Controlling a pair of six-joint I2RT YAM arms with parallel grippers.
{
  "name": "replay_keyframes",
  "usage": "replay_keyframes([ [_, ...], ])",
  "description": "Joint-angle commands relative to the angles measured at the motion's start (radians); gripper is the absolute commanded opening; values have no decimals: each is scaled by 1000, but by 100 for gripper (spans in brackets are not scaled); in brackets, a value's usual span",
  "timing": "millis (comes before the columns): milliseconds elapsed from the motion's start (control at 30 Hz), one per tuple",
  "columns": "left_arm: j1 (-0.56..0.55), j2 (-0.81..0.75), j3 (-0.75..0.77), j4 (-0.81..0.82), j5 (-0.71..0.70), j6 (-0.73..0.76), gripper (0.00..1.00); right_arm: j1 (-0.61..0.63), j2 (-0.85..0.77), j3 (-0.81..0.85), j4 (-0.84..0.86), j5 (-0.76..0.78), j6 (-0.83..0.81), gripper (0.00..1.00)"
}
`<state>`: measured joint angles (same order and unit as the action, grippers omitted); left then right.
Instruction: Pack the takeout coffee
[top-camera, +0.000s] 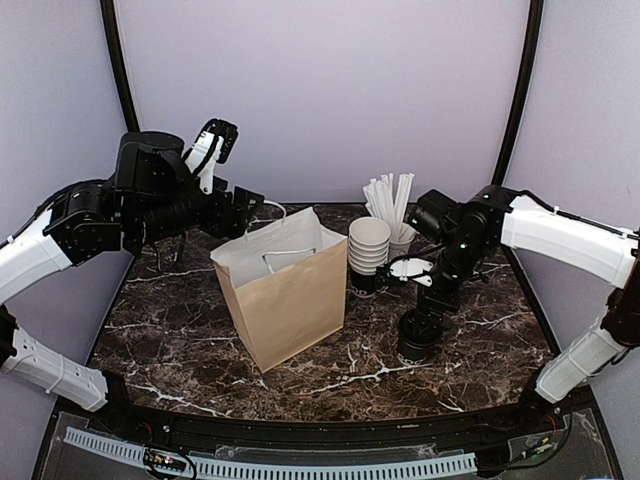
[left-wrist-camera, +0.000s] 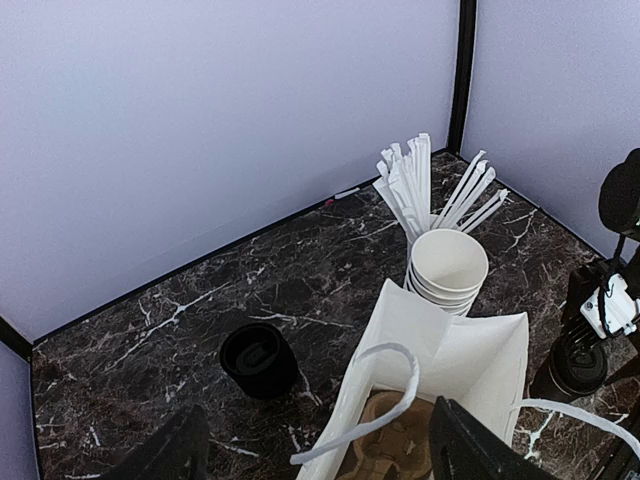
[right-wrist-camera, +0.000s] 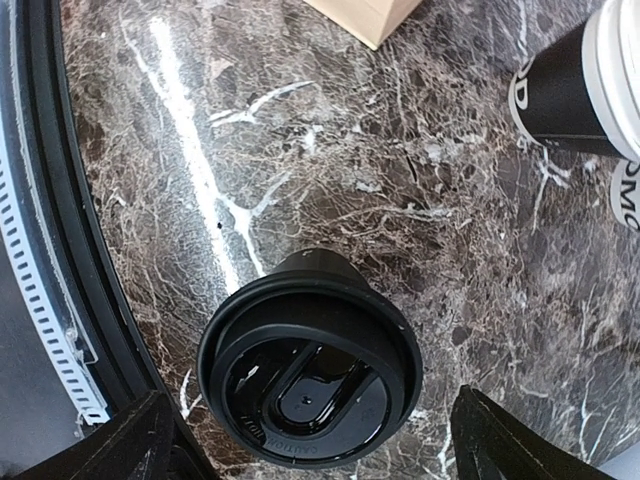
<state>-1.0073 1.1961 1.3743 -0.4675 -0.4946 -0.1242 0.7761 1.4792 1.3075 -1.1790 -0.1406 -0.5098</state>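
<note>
Takeout coffee (right-wrist-camera: 310, 375) stands upright on the marble table (top-camera: 180, 330), lid on, and the right gripper (right-wrist-camera: 312, 450) is directly over it, pointing down. From the wrist camera the black lid sits between the two fingers (right-wrist-camera: 130, 440), one on each side and neither touching it. The jaws are spread wide and have hold of nothing. How high the tips stand above the lid is hard to tell.

The cup's axis runs straight up and down, in line with the gripper's own approach, so the pick looks like a short descent and a squeeze around the cup's wall.

Over to the paper bag (top-camera: 290, 300): it stands open-mouthed mid-table, to the left of the cup and apart from it. The stack of lidless cups (top-camera: 368, 240) and the straws (top-camera: 392, 200) sit behind the gap between them.

The right arm is plainly the nearer one to the coffee; the left works from the bag's far side. The left gripper (left-wrist-camera: 320, 448) hangs over the bag's back edge, also well open and empty, with the white handles looping beneath it.

Once gripped, the cup would need to rise above the bag's rim, travel left and go down level, or it may tip.
</note>
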Motion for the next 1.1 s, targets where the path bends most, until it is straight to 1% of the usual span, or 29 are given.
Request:
replay_keyframes([
  [0, 6, -13, 28, 2, 3, -10, 78, 12, 25, -12, 15, 46, 76, 99],
  [100, 5, -14, 24, 7, 2, -4, 79, 14, 30, -24, 19, 76, 80, 98],
  [267, 6, -8, 38, -10, -8, 3, 79, 16, 31, -36, 10, 80, 70, 95],
  [433, 6, -6, 43, -11, -7, -1, 79, 25, 40, -30, 12, 106, 61, 90],
  [500, 7, -4, 41, -10, -8, 0, 78, 30, 44, -30, 10, 101, 58, 86],
  [867, 14, 19, 52, -16, -2, 2, 79, 61, 52, -54, 6, 126, 53, 84],
  [1067, 19, 22, 47, -16, 5, 0, 79, 61, 49, -78, 10, 150, 53, 75],
])
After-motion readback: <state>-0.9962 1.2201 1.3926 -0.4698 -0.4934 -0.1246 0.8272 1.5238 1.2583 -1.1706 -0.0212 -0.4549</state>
